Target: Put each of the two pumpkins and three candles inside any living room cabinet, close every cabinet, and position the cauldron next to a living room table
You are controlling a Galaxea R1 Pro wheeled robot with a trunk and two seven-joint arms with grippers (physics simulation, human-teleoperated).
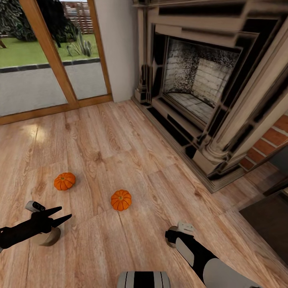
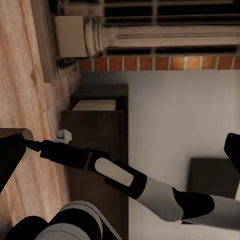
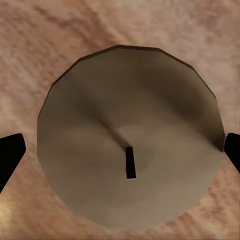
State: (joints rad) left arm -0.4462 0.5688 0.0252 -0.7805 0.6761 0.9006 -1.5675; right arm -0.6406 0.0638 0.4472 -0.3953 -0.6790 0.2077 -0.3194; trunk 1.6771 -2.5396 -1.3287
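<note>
The robot is at the gathering step, with the right arm set over a candle (image 3: 127, 152) on the wood floor (image 1: 120, 140). In the right wrist view the candle's round beige top and dark wick sit squarely between the two dark fingertips, which stand spread wide on either side and are not touching it. The next move probably calls for lowering the right gripper (image 1: 179, 231) straight down around the candle and closing on it before carrying it to the cabinet (image 2: 97, 130), a dark unit seen in the left wrist view. The left gripper (image 1: 60, 214) hangs with its fingers spread wide open, holding nothing, above another beige candle (image 1: 47, 237) standing on the floor. Two pumpkins (image 1: 64, 181) (image 1: 121, 200) lie on the floor ahead, well apart, between the arms and the fireplace (image 1: 200, 88). No brand, label or writing can be read anywhere.
</note>
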